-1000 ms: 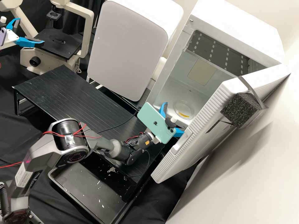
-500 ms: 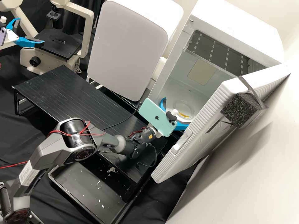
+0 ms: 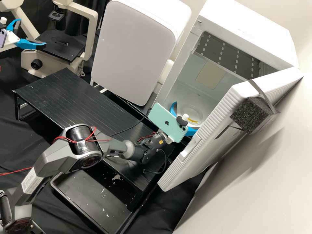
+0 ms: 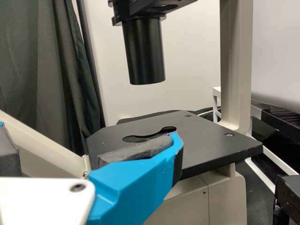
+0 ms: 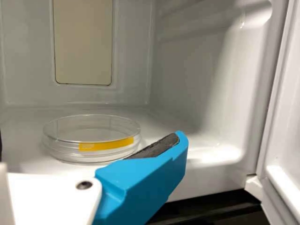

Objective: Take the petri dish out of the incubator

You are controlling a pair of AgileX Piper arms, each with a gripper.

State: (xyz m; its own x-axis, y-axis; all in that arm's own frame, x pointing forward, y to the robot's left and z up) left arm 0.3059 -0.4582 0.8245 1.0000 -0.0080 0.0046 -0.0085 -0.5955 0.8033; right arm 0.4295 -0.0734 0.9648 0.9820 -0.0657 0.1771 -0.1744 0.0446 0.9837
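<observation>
Right end effector (image 3: pixel 186 116) open; petri dish (image 5: pixel 89 127) flat, yellow label (image 5: pixel 106 144) facing it.

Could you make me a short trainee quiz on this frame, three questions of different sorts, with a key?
1. Multiple choice: inside the incubator, what colour is the strip on the side of the petri dish?
A) blue
B) yellow
C) red

2. True or false: the petri dish has already been taken out of the incubator.

3. Fill the gap: the right gripper is at the incubator's opening with its fingers apart, while the left gripper is by the ____.

Key: 1. B; 2. false; 3. microscope
</observation>
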